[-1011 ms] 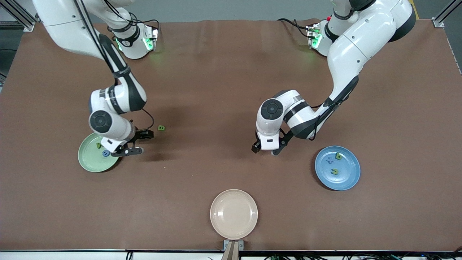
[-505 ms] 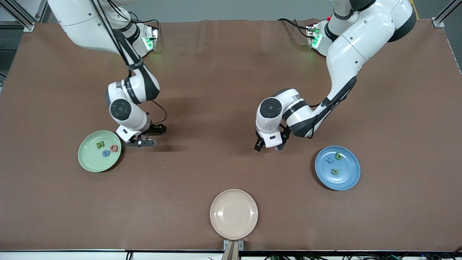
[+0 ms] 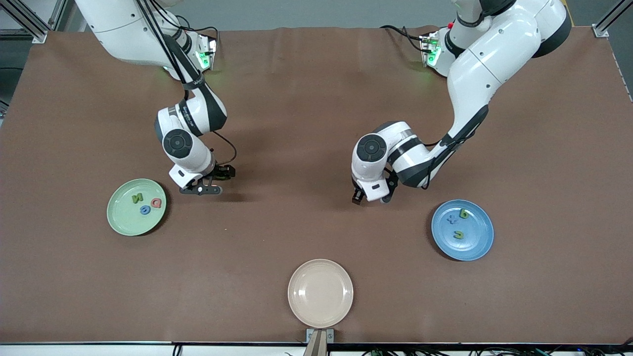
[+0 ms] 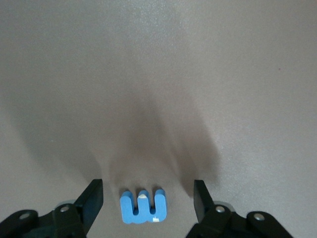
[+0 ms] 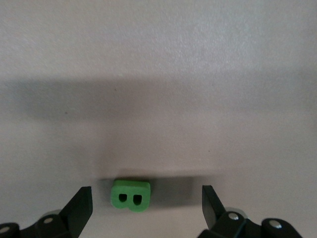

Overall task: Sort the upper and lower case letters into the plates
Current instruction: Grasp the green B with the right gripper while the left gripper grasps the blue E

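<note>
The pale green plate [image 3: 123,220] holds a green N [image 3: 137,198], a red Q [image 3: 157,202] and a blue o [image 3: 145,210]. The blue plate [image 3: 475,242] holds a green b [image 3: 464,213], a blue plus shape [image 3: 451,219] and another green letter [image 3: 459,235]. My right gripper [image 3: 215,181] is open, low over a green B [image 5: 131,195] that lies between its jaws [image 5: 146,194]. My left gripper [image 3: 370,199] is open, low over a blue w-shaped letter [image 4: 143,206] that lies between its jaws [image 4: 147,191]. Both letters are hidden in the front view.
A beige cream plate [image 3: 320,292] sits at the table's edge nearest the front camera, midway between the arms. The brown table [image 3: 296,123] is bare around both grippers except for the letters between their jaws.
My right gripper moved from over the green plate's edge to over the green B, uncovering the red Q in the plate. My left gripper shifted slightly over the blue letter.
</note>
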`<state>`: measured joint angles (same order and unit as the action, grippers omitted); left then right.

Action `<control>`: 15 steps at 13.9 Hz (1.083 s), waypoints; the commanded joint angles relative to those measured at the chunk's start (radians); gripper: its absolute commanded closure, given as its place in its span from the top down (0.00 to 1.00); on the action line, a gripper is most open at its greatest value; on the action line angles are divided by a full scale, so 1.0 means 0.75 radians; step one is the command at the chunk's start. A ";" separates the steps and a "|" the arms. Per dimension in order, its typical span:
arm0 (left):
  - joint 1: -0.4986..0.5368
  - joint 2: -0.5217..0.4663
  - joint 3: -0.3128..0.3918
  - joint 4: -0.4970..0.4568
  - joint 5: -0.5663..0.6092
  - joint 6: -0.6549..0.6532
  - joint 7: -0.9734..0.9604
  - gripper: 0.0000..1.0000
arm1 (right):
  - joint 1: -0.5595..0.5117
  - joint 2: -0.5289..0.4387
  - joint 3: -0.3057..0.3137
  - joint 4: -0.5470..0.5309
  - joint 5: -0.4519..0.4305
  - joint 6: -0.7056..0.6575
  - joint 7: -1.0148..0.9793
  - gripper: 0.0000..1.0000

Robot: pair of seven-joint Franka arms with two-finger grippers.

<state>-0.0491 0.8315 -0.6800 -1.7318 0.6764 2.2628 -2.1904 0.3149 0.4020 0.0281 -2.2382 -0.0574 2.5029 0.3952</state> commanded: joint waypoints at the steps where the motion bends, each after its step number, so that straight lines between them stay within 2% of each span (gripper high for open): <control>1: 0.006 -0.010 -0.010 -0.023 0.008 0.041 -0.027 0.68 | -0.003 -0.041 0.006 -0.051 0.007 0.017 0.019 0.95; 4: -0.004 -0.002 -0.010 -0.023 0.008 0.059 -0.025 0.62 | 0.008 -0.039 0.006 -0.049 0.007 0.017 0.021 0.87; 6: -0.004 0.004 -0.010 -0.023 0.008 0.081 -0.015 0.53 | 0.010 -0.039 0.006 -0.049 0.007 0.019 0.021 0.80; 9: -0.004 0.006 -0.008 -0.021 0.010 0.084 0.008 0.30 | 0.026 -0.039 0.006 -0.049 0.007 0.019 0.021 0.74; 10: 0.002 0.006 -0.008 -0.021 0.012 0.084 0.036 0.17 | 0.026 -0.039 0.006 -0.049 0.007 0.019 0.021 0.73; 12: 0.023 -0.002 -0.008 -0.008 0.012 0.082 0.189 0.02 | 0.026 -0.039 0.006 -0.049 0.007 0.019 0.021 0.68; 15: 0.047 -0.029 -0.006 0.063 0.014 0.037 0.296 0.00 | 0.028 -0.039 0.006 -0.047 0.007 0.021 0.021 0.60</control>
<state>-0.0308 0.8331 -0.6811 -1.7175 0.6764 2.3133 -2.0138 0.3278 0.4020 0.0328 -2.2428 -0.0574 2.5047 0.3960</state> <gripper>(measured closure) 0.595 0.357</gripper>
